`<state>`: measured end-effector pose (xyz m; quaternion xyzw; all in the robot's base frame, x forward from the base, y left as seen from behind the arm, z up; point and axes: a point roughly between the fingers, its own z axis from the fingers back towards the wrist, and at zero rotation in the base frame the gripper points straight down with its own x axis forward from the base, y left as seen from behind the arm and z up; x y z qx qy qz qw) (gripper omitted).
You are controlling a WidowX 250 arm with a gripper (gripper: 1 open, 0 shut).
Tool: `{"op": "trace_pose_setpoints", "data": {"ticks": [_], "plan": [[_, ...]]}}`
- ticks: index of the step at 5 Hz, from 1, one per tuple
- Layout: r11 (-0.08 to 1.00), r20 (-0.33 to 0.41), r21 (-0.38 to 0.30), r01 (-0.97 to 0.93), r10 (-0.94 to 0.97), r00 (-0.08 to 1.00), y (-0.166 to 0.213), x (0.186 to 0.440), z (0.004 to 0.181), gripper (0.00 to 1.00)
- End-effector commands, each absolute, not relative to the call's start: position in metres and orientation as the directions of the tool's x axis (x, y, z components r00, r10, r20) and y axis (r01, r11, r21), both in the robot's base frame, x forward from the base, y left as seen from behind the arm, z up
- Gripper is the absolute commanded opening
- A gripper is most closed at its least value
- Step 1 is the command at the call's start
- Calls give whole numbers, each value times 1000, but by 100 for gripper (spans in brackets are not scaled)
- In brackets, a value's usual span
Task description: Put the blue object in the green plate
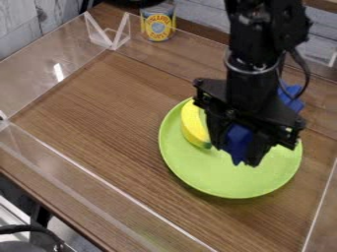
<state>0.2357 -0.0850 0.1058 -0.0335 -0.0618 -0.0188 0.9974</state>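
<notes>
Now my end effector [245, 146] is clenched on the block [242, 144], held over the plate [224, 177] at frame right; it looks light, stiff, ridged sides giving grip.

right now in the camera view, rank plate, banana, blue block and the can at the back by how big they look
1. plate, clearly largest
2. blue block and banana: unsure, since the gripper hides part of each
3. can, smallest, but it stands farthest from the camera
</notes>
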Motion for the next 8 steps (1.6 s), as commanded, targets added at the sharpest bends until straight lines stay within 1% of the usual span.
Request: {"op": "trace_pose_setpoints", "data": {"ticks": [1, 3, 4, 8], "plan": [[997, 151, -74, 27, -15, 988, -82, 241, 102, 0], [997, 148, -76, 9, 3, 989, -77, 245, 83, 0], [997, 151, -76, -8, 20, 988, -76, 249, 77, 0], [994, 163, -93, -56, 71, 984, -72, 257, 68, 0]]}}
